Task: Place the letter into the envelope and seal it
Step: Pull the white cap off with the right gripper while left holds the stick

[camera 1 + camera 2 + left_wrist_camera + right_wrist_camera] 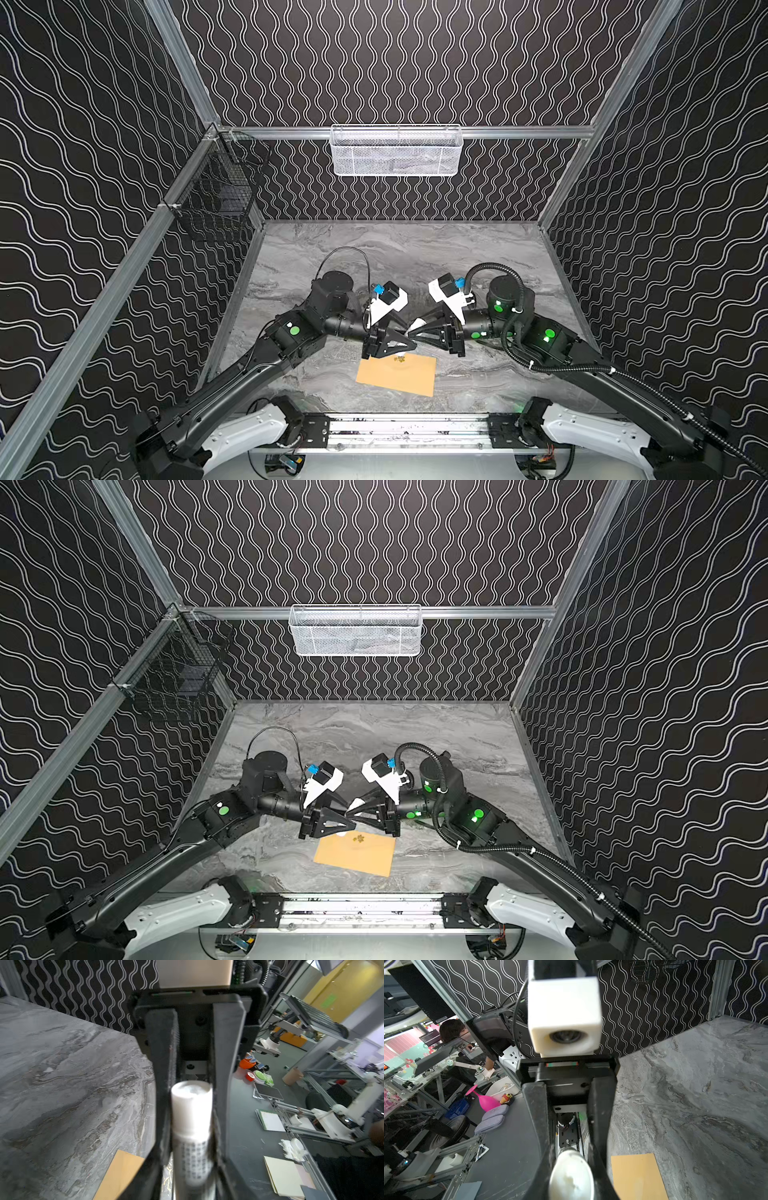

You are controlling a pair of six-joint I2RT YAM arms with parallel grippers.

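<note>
On your far left the black wire basket (216, 199) hung well apart from the work. Your left claw (410, 336) was at the middle, raised above the surface (478, 257), tip to tip with its partner. In its wrist view its fingers (149, 1180) flanked the printed body of the white cylinder (191, 1109). A thin strip of surface showed between one finger and the cylinder, so you had that claw released rather than clenched, though the picture was blurred there. The cylinder sat between the two claws, clear of the surface, its plain white end toward your right arm.

Just in front of the meeting point the envelope (397, 376) lay flat on the surface, slightly turned, its small gold mark (400, 359) near its far edge. In both top views neither claw touched it. Behind, above the middle, the white mesh basket (395, 151) hung.

Your right claw (419, 329) pointed in from the right, and its fingers (162, 1047) pressed both sides of the cylinder's plain end: you had it grasping the cylinder. In the right wrist view the envelope (637, 1176) showed just beside that claw's fingers.
</note>
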